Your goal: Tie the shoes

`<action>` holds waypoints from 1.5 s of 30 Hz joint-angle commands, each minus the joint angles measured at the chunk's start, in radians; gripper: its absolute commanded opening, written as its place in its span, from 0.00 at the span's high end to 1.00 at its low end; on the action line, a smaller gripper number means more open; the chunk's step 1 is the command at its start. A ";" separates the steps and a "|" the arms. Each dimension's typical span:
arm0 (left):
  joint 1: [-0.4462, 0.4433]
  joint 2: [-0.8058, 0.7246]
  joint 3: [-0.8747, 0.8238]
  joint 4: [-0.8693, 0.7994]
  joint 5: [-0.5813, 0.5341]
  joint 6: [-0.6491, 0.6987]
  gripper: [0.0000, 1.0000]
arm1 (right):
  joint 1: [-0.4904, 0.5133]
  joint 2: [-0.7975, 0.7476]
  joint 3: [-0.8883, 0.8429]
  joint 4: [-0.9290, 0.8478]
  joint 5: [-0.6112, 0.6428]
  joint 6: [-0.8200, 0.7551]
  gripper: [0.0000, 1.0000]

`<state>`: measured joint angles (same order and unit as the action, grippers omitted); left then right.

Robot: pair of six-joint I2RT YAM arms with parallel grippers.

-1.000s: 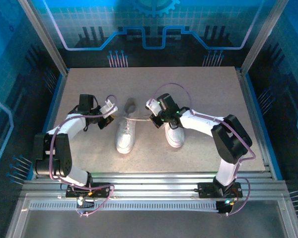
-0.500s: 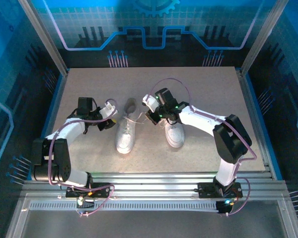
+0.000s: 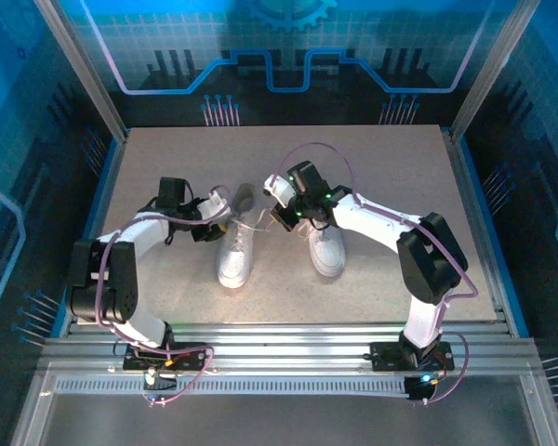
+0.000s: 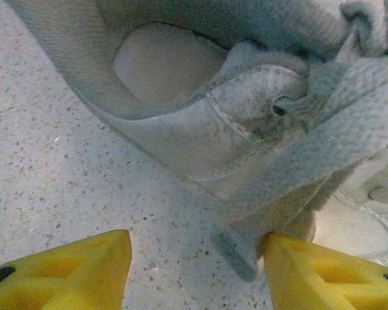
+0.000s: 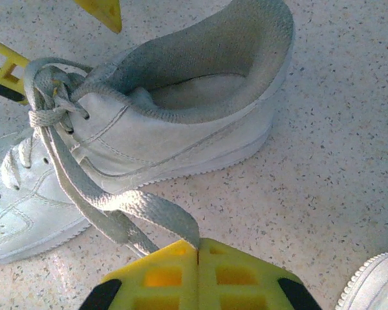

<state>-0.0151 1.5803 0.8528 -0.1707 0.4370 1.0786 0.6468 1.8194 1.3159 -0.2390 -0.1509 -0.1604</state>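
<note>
Status: working shoe (image 3: 232, 258) sits centre-left on the worktop (image 3: 167, 158), toe toward the bottom of the frame. The second shoe (image 3: 327, 251) is just right of it, apart, and partly under the right arm.

Right gripper (image 5: 198, 248) is closed on the lace (image 5: 110, 200). The strand runs from the bunch at the top eyelets (image 5: 48, 97) down to the pinch and hangs slack.

Left gripper (image 4: 197, 271) is open, fingers (image 4: 71, 271) well apart and low at the shoe's collar side. The lace tip (image 4: 236, 255) hangs between them, unclamped.

Risks, as I read it:
- Nothing pins the shoe. A hard pull from the right gripper probably drags or tips it rather than tightening.
- The eyelet bunch looks loose. Tension on one strand could pull it out instead of cinching it.
- If the left gripper closes where it is, it likely gets only the very tip, a weak hold that slips. Any lower and it nips the shoe upper or scrapes the worktop.
- In the top view both grippers crowd the heel end of this shoe, so finger-to-finger contact is possible if either swings inward.

In the way:
- The second shoe's heel (image 5: 375, 284) is near the right gripper, so a sweep that way bumps it.
- The purple cable loop (image 3: 321, 160) arches over the right wrist, a possible lace snag.
</note>
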 commanded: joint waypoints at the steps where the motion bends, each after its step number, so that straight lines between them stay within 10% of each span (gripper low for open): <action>1: -0.021 0.032 0.044 0.004 0.012 0.044 0.42 | -0.002 0.017 0.033 -0.037 -0.018 -0.020 1.00; 7: -0.059 0.071 0.082 -0.035 0.024 0.062 0.46 | -0.006 0.032 0.058 -0.048 -0.030 -0.021 1.00; 14: -0.059 0.047 0.101 -0.118 0.027 0.084 1.00 | -0.022 0.015 0.056 -0.051 -0.030 -0.014 1.00; 45: -0.010 0.126 0.203 -0.112 -0.139 -0.031 1.00 | -0.040 -0.118 -0.109 -0.190 0.009 0.045 1.00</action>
<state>-0.0383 1.6859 1.0256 -0.2832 0.3077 1.0782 0.6132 1.6943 1.2095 -0.3893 -0.1390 -0.1326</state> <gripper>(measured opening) 0.050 0.040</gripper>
